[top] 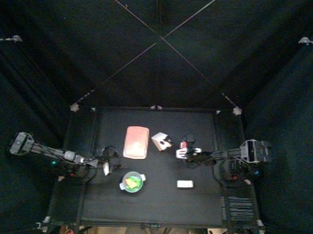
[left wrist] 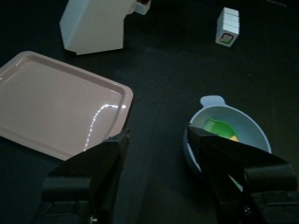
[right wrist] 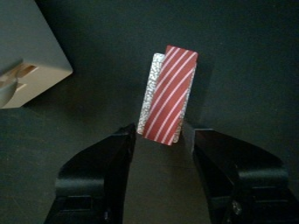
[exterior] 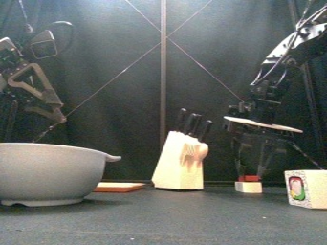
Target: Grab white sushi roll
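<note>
The white sushi roll point(top: 185, 183) lies alone near the table's front, right of the middle. It looks large at the right edge of the front view point(exterior: 304, 188) and small in the left wrist view point(left wrist: 229, 24). My right gripper point(right wrist: 163, 133) is open, low over the table farther back point(top: 196, 154), apart from the roll. Its jaws straddle a red-striped piece with a white side point(right wrist: 170, 92), the same piece that shows under the arm point(exterior: 248, 186). My left gripper point(left wrist: 158, 156) hangs open and holds nothing, at the left point(top: 83, 164).
A salmon-pink slab point(top: 135, 142) lies left of the middle, with a beige knife block point(exterior: 183, 161) beside it. A round dish point(top: 132, 181) with green inside stands front left, below the left gripper point(left wrist: 228, 131). The knife block point(right wrist: 30, 52) is close to the right gripper.
</note>
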`<state>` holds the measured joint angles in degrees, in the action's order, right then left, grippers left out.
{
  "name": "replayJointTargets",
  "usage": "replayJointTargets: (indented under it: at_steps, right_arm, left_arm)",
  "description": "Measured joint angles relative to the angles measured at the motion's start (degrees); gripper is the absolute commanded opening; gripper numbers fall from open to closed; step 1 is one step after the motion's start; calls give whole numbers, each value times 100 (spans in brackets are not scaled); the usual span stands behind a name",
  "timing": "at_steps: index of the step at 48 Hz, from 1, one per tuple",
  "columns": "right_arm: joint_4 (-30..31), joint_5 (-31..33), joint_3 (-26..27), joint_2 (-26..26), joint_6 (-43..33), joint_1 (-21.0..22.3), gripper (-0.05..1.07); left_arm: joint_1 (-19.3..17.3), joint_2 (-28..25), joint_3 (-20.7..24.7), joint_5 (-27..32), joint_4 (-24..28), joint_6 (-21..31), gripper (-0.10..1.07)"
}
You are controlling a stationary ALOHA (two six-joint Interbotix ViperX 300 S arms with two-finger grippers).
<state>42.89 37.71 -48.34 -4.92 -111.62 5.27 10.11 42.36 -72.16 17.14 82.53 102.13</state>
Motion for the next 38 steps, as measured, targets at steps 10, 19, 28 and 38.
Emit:
replayJointTargets:
  at_steps: [10, 19, 28, 38]
  right_arm:
    - [9, 0, -26, -158, 123, -211, 83]
    - [-185, 62, -26, -562, 694, -650, 83]
    - [-527, 202, -70, -940, 1415, -1125, 83]
    - [-729, 220, -132, -1037, 2250, -1749, 83]
  left_arm:
    - [0, 0, 0, 0, 9, 0, 90]
    - [0, 0, 0, 0, 0, 0, 90]
    - [9, 0, -9, 0, 0, 0, 90]
    - [0, 0, -9, -9, 0, 0, 90]
